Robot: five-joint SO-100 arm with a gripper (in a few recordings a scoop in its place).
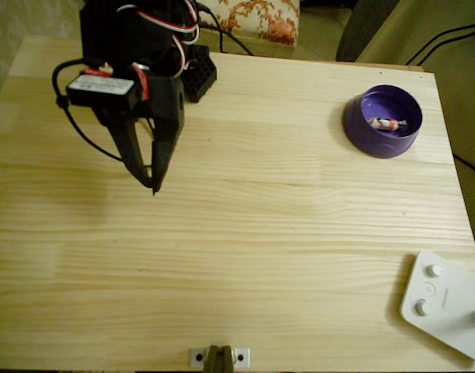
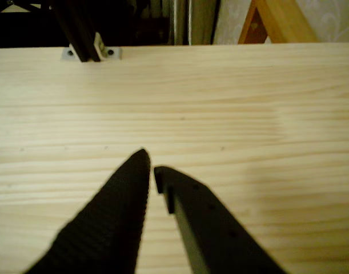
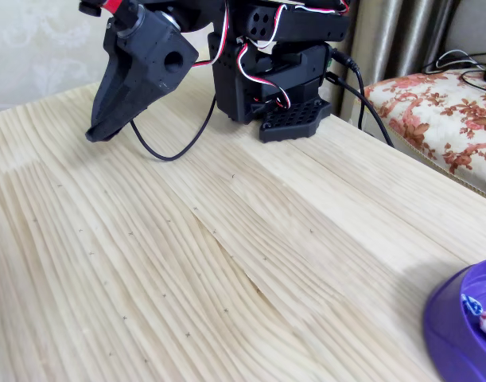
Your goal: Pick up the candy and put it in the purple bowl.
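Note:
The candy point(image 1: 385, 123), a tiny white and orange-red sweet, lies inside the purple bowl point(image 1: 360, 116) at the table's right rear in the overhead view. The fixed view catches the bowl's rim point(image 3: 453, 318) at the lower right corner, with the candy point(image 3: 483, 315) just inside it. My black gripper point(image 1: 154, 186) hangs over the left part of the table, far from the bowl, pointing down. Its two fingers meet at the tips in the wrist view point(image 2: 151, 165), shut with nothing between them. In the fixed view the gripper point(image 3: 95, 134) hovers just above the wood.
A white device with round buttons point(image 1: 443, 303) lies at the front right corner. A small metal bracket point(image 1: 218, 357) sits on the front edge. My arm's black base point(image 3: 266, 72) and its cables stand at the rear left.

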